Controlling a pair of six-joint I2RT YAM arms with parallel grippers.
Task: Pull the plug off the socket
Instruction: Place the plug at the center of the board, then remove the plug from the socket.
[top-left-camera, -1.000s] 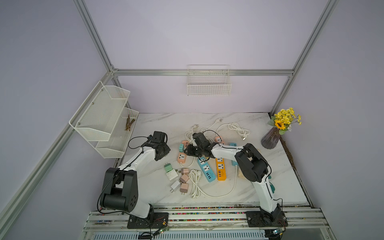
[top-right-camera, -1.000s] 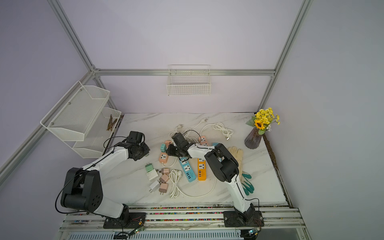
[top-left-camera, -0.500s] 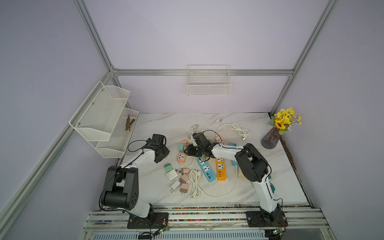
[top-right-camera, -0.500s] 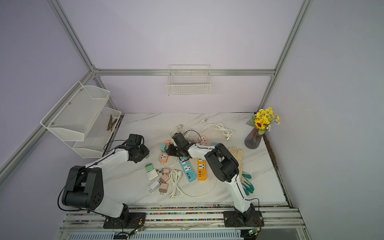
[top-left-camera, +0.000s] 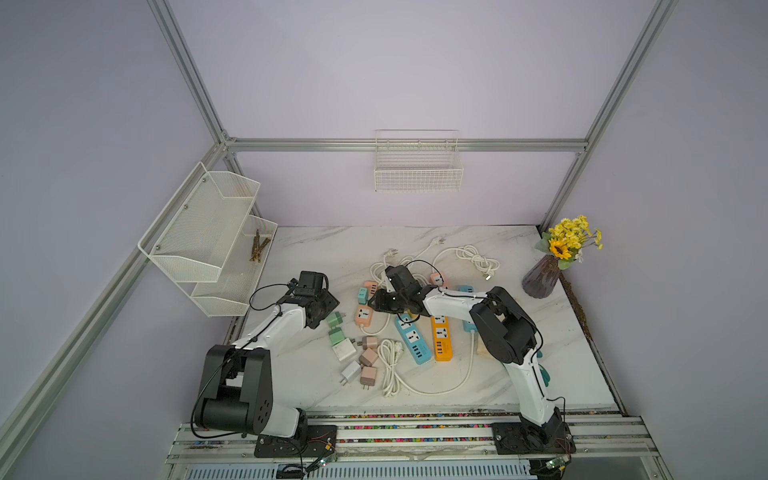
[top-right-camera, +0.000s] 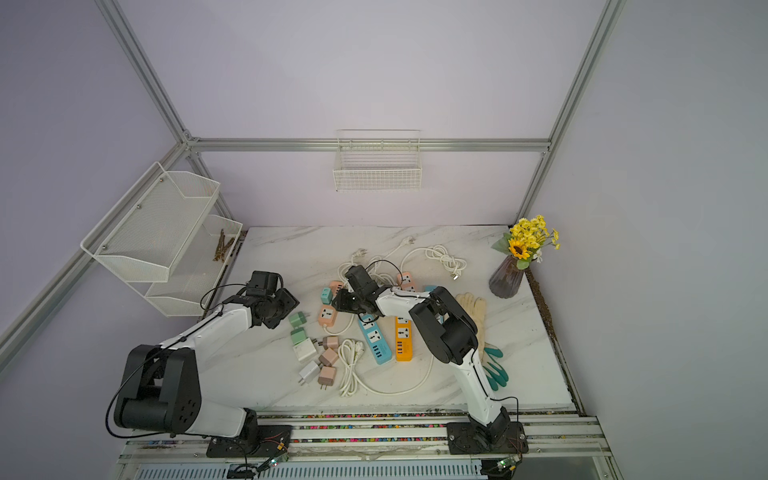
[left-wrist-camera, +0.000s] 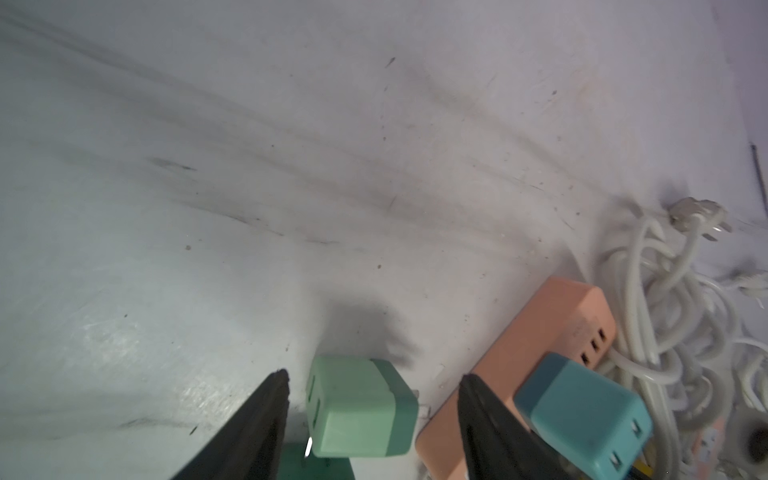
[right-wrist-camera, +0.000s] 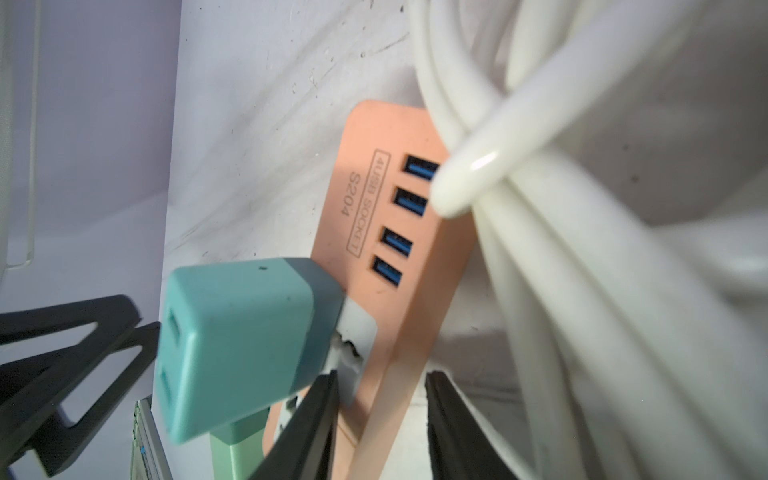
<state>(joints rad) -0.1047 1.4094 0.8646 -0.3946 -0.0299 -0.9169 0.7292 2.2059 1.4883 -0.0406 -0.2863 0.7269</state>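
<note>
A teal plug (right-wrist-camera: 245, 345) sits in the pink socket strip (right-wrist-camera: 374, 232), left of centre on the table in both top views (top-left-camera: 363, 294) (top-right-camera: 326, 295). My right gripper (right-wrist-camera: 382, 376) is shut on that pink strip, one finger on each side of its edge just beside the teal plug. My left gripper (left-wrist-camera: 374, 376) is open. A light green plug (left-wrist-camera: 361, 407) lies loose on the table between its fingers, touching neither. From above, the green plug (top-left-camera: 333, 320) lies just right of the left gripper (top-left-camera: 326, 305).
A second green plug (top-left-camera: 336, 336), white and brownish chargers (top-left-camera: 368, 356), a blue strip (top-left-camera: 412, 338) and an orange strip (top-left-camera: 441, 338) lie nearer the front. White cables (top-left-camera: 478, 259) coil behind. A vase (top-left-camera: 540, 282) stands far right, gloves (top-right-camera: 478, 316) beside the right arm, a wire shelf (top-left-camera: 208, 232) at left.
The left gripper has opened and let go of the light green plug, which now rests on the table. The left wrist has drawn slightly toward the front. The right arm holds still.
</note>
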